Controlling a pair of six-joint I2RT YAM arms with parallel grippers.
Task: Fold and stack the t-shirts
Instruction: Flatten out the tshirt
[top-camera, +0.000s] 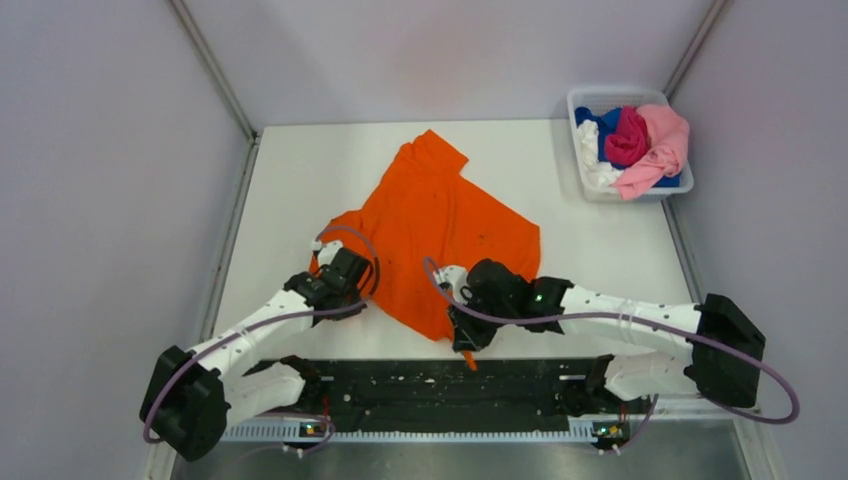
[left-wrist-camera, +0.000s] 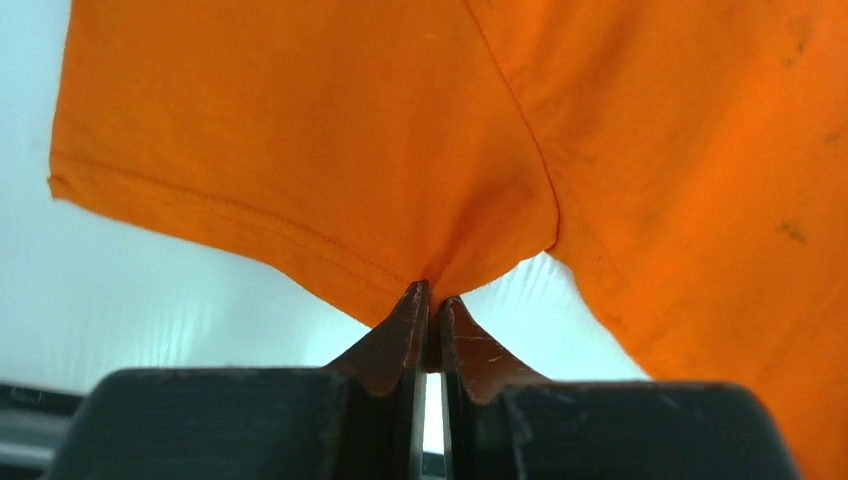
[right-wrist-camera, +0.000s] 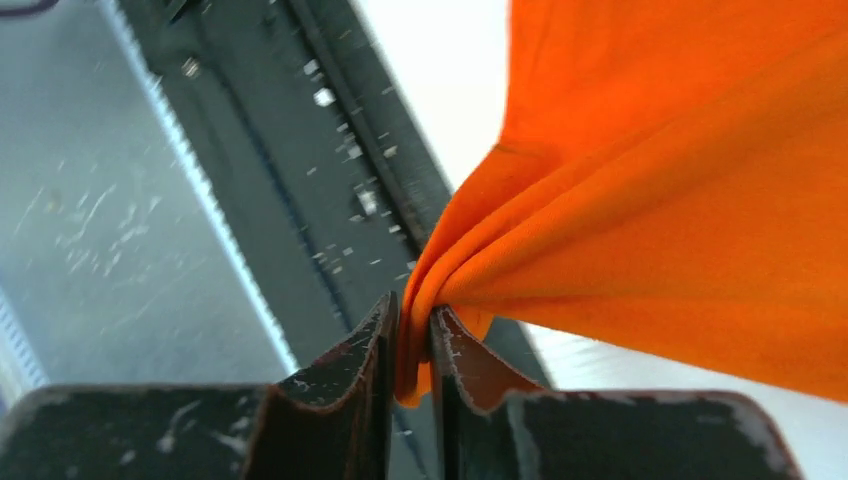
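Observation:
A bright orange t-shirt (top-camera: 440, 225) lies spread and partly rumpled on the white table (top-camera: 600, 250). My left gripper (top-camera: 322, 258) is at its near-left sleeve. In the left wrist view that gripper (left-wrist-camera: 432, 295) is shut on the sleeve hem of the orange t-shirt (left-wrist-camera: 330, 150), with cloth pinched between the tips. My right gripper (top-camera: 466, 348) is at the shirt's near corner, over the table's front edge. In the right wrist view this gripper (right-wrist-camera: 412, 315) is shut on a bunched fold of the orange t-shirt (right-wrist-camera: 680, 220), and a small tail of cloth hangs below the jaws.
A white plastic bin (top-camera: 617, 93) at the back right holds pink (top-camera: 665, 140), magenta (top-camera: 628, 135), blue and white t-shirts in a heap. A black rail (top-camera: 440, 395) runs along the near edge between the arm bases. Grey walls close in both sides.

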